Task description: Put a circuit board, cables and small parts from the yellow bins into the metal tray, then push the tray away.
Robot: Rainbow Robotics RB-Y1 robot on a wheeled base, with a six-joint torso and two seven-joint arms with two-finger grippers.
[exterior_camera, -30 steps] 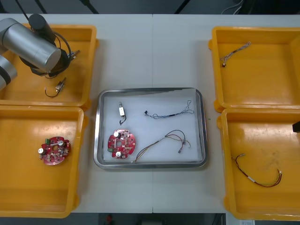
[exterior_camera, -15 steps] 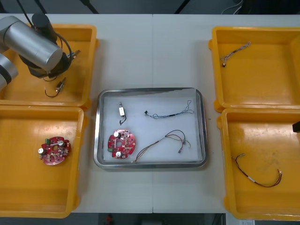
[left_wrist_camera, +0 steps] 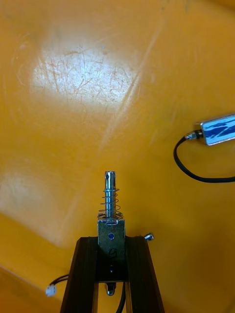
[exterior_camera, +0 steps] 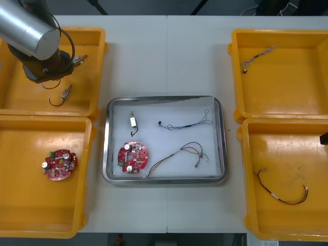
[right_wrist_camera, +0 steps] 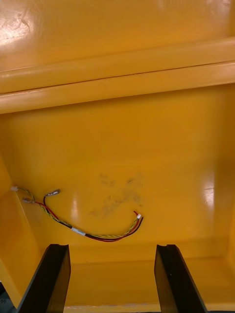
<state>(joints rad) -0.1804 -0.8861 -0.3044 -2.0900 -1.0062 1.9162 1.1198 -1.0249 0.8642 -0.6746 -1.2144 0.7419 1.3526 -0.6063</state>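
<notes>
A light table [exterior_camera: 166, 56] takes up most of the frame, its top pale and matte. A thin seam [exterior_camera: 167, 61] runs straight down the middle of the frame from the table's far edge to its near edge, splitting the top into two panels. Along the top of the frame, beyond the far edge, lies a dark floor [exterior_camera: 143, 6]. Two dark slanted struts cross it, one left of centre [exterior_camera: 95, 5] and one right of centre [exterior_camera: 198, 6]. A pale cable [exterior_camera: 249, 9] curls in the upper right. Along the bottom edge runs a dark strip [exterior_camera: 205, 240], with a small red spot [exterior_camera: 120, 238] left of centre, too small to identify.
</notes>
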